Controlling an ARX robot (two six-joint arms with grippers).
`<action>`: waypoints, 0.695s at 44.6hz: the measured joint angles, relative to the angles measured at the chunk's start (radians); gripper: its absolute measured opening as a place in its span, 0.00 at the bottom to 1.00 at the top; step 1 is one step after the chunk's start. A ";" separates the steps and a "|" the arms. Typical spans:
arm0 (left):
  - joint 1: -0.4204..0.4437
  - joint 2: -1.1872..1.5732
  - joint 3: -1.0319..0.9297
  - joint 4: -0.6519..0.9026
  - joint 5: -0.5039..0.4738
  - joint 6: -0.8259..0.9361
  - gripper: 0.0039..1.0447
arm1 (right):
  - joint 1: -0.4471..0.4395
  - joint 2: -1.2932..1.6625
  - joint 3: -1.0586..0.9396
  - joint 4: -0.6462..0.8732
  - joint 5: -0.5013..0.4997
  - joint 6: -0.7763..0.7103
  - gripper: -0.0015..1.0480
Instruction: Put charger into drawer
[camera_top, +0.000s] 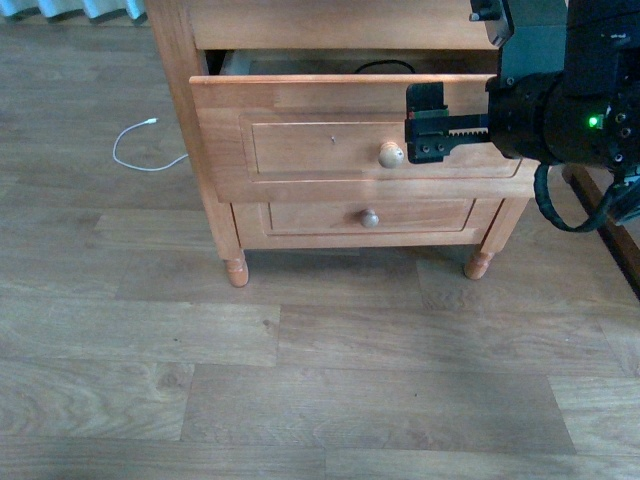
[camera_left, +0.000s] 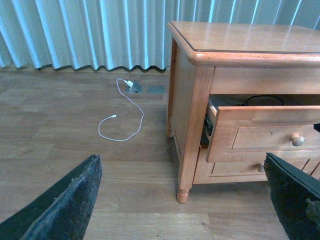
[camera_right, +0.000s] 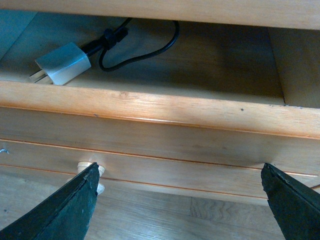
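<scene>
**A:** so where's the charger (camera_right: 64, 69) at right now?

**B:** It's inside the drawer (camera_top: 340, 140), lying on the drawer floor toward one front corner. White plug block, prongs poking out one end, black cable (camera_right: 140, 50) looping off the other end across the drawer bottom. The right wrist view looks down over the front edge of the drawer at it. In the front view you only catch a bit of the black loop peeking over the drawer's top edge.

**A:** drawer open or closed?

**B:** Open, pulled out of the nightstand (camera_left: 240, 45) a fair bit. Round pale knob (camera_top: 391, 154) on the front, with the shallower drawer (camera_top: 370, 216) below it pushed in.

**A:** and the arms?

**B:** The right gripper (camera_top: 430, 125) hangs in front of the drawer face, just beside the knob on the side toward the nightstand's right leg. Jaws are spread wide, nothing between them; in its own wrist view both fingers (camera_right: 67, 210) sit far apart with the drawer front between. The left gripper (camera_left: 190, 200) is off to the side of the nightstand, above the floor, jaws also spread and empty.

**A:** anything else lying around?

**B:** A thin white cable (camera_left: 122, 120) curled on the floor (camera_top: 300, 380) beside the nightstand, near the curtains (camera_left: 85, 32).
</scene>
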 joint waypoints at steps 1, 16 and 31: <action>0.000 0.000 0.000 0.000 0.000 0.000 0.94 | 0.000 0.013 0.011 0.007 0.006 0.002 0.92; 0.000 0.000 0.000 0.000 0.000 0.000 0.94 | -0.015 0.129 0.134 0.080 0.064 0.026 0.92; 0.000 0.000 0.000 0.000 0.000 0.000 0.94 | -0.032 0.198 0.214 0.105 0.094 0.042 0.92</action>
